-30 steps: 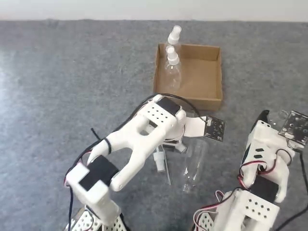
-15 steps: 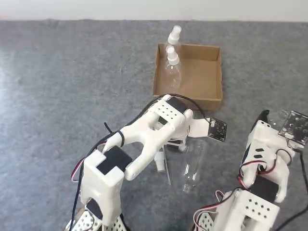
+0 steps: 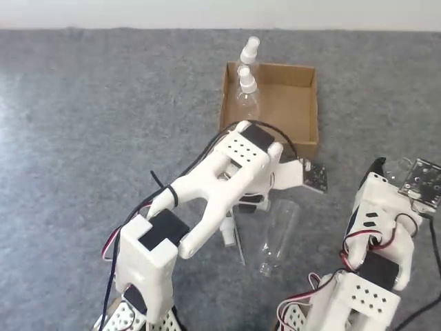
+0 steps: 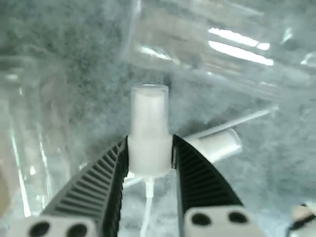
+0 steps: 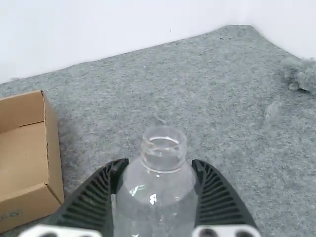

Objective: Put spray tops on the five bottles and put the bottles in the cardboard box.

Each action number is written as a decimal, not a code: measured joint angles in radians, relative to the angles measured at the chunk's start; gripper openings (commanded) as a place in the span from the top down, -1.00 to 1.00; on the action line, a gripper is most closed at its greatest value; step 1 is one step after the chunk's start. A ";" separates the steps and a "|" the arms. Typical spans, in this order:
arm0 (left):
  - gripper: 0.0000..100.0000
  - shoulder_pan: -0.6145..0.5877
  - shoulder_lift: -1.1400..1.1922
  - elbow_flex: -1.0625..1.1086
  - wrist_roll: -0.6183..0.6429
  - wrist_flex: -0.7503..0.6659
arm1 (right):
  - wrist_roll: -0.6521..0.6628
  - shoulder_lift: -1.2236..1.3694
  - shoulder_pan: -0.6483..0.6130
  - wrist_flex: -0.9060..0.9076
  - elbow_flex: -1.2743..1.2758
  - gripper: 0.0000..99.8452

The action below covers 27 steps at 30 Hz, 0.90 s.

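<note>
My left gripper (image 4: 148,158) is shut on a white spray top (image 4: 149,133), among clear bottles lying on the carpet; another spray top (image 4: 217,143) lies beside it. In the high view that arm (image 3: 227,172) stretches over a clear open bottle (image 3: 275,238) and a loose spray top (image 3: 229,231). My right gripper (image 5: 157,192) is shut on an open clear bottle (image 5: 159,177), upright, at the right of the table (image 3: 396,169). The cardboard box (image 3: 303,103) stands at the back with a capped bottle (image 3: 247,96) inside and another capped bottle (image 3: 249,49) at its far corner.
Grey carpet (image 3: 103,138) covers the table, with wide free room to the left. A white wall runs along the back edge. The box's near wall (image 3: 275,143) is close to the left arm's wrist.
The left arm has stayed in place and closed its gripper on the spray top. The right arm has kept still with its bottle.
</note>
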 measured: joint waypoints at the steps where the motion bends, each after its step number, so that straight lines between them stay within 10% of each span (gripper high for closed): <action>1: 0.93 0.000 0.000 -0.023 0.018 0.025 | 0.000 0.000 0.000 0.000 0.000 0.89; 27: 0.97 -0.328 -0.321 0.052 0.400 0.115 | 0.000 0.000 0.000 0.000 0.000 0.89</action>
